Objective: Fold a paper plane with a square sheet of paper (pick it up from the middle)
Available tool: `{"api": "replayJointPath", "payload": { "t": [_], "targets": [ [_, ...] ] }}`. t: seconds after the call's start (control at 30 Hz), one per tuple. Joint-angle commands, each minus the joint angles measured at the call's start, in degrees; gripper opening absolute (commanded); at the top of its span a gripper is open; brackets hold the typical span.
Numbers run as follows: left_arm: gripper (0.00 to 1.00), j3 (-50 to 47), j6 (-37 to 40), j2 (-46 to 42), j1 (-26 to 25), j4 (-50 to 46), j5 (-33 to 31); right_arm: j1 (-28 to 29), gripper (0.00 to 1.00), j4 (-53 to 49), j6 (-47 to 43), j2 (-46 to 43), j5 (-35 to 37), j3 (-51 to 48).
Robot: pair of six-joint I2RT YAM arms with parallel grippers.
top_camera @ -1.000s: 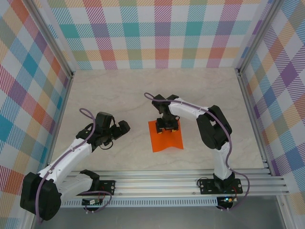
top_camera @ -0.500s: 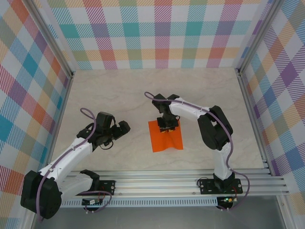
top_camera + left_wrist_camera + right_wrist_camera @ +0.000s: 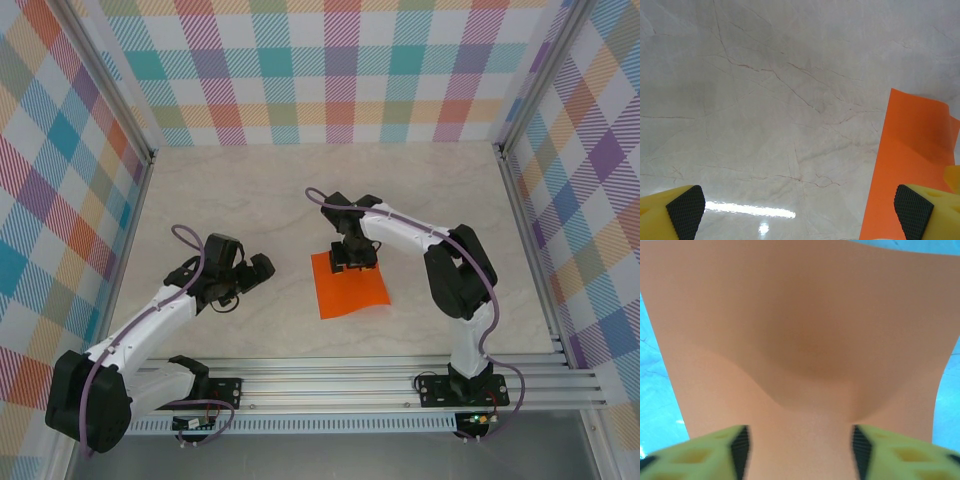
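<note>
1. Left gripper with yellow fingers and black bumpy pads [image 3: 800,212] is hanging wide open and holding nothing. It is waiting over the pale marble-look table [image 3: 765,100], just beside the left edge of the paper. If it is going in too low, a finger could be catching that edge and pushing the sheet crooked.
2. Lying in the middle of the table, between the two arms, is the thin bright orange square sheet of paper [image 3: 350,290]. It is not lying fully flat, because a soft bump is rising in it near the far side. No neat fold is showing, so I think the folding is only starting.
3. At the far edge of the sheet, the right gripper with the same yellow fingers [image 3: 800,445] is sitting low. Its fingers are standing partly apart, with the paper running across between them, and it is not pinching anything. I cannot tell if the pads are touching. Closing here could be squashing the bump into a messy crease.
4. Beyond that, smooth table is stretching away, so a hard push could be sending the slippery sheet sliding off.
</note>
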Motion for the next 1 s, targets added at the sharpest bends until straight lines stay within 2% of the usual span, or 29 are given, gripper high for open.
{"api": "replayJointPath", "payload": {
  "t": [0.0,0.13,0.3,0.4,0.47,0.63,0.7,0.9,0.97],
  "targets": [
    [1.0,1.4,-0.4,0.3,-0.7,0.5,0.7,0.0,0.75,-1.2,-0.6,-0.6,-0.1,0.0],
    [1.0,1.0,-0.4,0.1,-0.7,0.4,0.7,0.1,0.86,-1.6,-0.8,2.9,-0.8,1.0],
    [1.0,0.9,-0.4,-0.5,-0.7,0.3,0.5,0.3,0.85,-1.2,-1.3,5.1,-2.7,1.0],
    [1.0,1.0,-0.4,-0.2,-0.6,0.3,0.6,0.8,0.8,-0.7,-1.3,4.8,-3.5,0.8],
    [1.0,1.0,-0.4,0.1,-0.7,0.3,0.6,0.8,0.69,-0.2,-1.3,4.5,-4.4,0.4],
    [1.0,1.0,-0.5,0.1,-0.7,0.2,0.7,1.0,0.52,-0.3,-1.1,4.1,-4.6,0.4],
    [1.0,1.0,-0.4,0.2,-0.7,0.2,0.7,1.0,0.41,-0.3,-0.9,3.8,-4.6,0.3],
    [1.0,1.0,-0.4,0.2,-0.7,0.1,0.7,1.0,0.3,-0.3,-0.2,2.3,-3.2,-0.3],
    [1.0,1.1,-0.4,0.3,-0.7,-0.2,0.5,1.1,0.28,-0.6,-0.2,2.1,-2.6,-0.3]
  ]
}}
